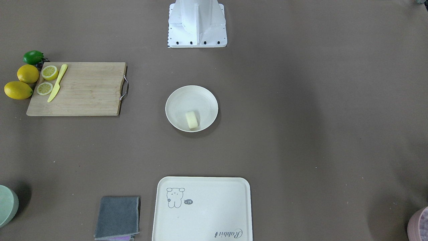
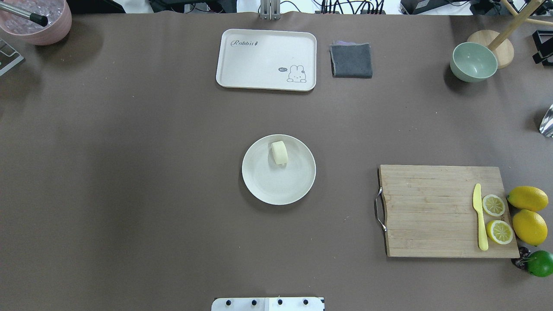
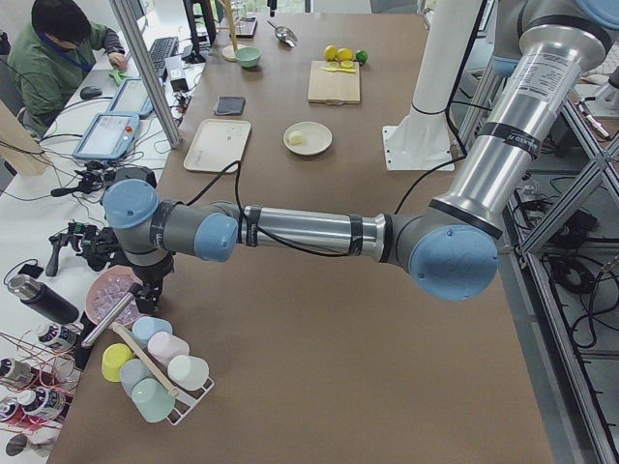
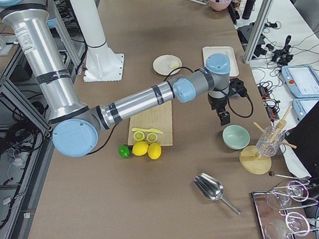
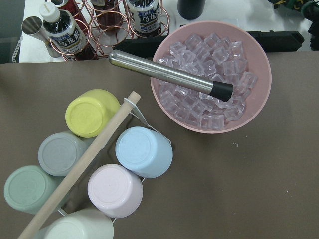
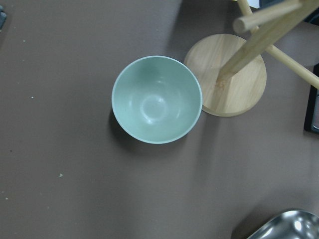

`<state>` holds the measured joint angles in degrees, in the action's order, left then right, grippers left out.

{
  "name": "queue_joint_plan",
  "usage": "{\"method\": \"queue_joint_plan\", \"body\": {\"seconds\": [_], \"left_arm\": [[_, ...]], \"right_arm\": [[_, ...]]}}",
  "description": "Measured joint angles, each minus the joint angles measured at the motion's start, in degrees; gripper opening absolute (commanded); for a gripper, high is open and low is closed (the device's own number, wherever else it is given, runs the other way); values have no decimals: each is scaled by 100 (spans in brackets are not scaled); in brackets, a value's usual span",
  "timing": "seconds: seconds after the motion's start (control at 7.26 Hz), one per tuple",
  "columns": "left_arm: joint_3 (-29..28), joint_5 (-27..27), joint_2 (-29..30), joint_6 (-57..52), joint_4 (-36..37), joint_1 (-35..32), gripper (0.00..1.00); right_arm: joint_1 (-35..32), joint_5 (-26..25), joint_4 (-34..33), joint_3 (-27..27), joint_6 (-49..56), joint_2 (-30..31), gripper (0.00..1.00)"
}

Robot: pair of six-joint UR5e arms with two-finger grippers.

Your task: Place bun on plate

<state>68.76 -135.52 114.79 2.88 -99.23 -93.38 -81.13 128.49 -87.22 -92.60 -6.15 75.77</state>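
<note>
Cream-yellow bun (image 2: 279, 152), one item: it is lying inside the plate (image 2: 268, 190), in the half of the dish farther from the robot's base, resting on the plate floor just within the rim. Its longer side is running roughly from the base outward across the tabletop (image 2: 129, 172), slightly tilted. Left claw (image 3: 148, 288): it is hanging at the far left corner, over the pink bowl of ice (image 5: 251, 112) and beside the rack of pastel cups (image 5: 144, 152). The bun is lying well apart from it, off to its right and back toward the base. Right claw (image 4: 225, 116): it is hanging over the pale green bowl (image 6: 157, 99) at the far right corner. The bun is lying well apart from it, off to its left and back toward the base. Claw state, both: they are showing only in the side views and the wrist cameras are catching no fingers, so whether either is released or clenched cannot be told. Nearer arm: by judgement the right one, though neither is reaching close. Task standing: the bun is already sitting on the plate, so the placing is looking complete. Should a correction be wanted, the right claw would be travelling left and base-ward and closing across the bun's shorter width.
</note>
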Motion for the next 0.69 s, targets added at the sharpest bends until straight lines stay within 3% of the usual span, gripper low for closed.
{"method": "queue_joint_plan", "body": {"seconds": [0.69], "left_arm": [[-2, -11, -237, 217, 10, -66, 98]], "right_arm": [[-239, 45, -38, 36, -13, 242, 100]]}}
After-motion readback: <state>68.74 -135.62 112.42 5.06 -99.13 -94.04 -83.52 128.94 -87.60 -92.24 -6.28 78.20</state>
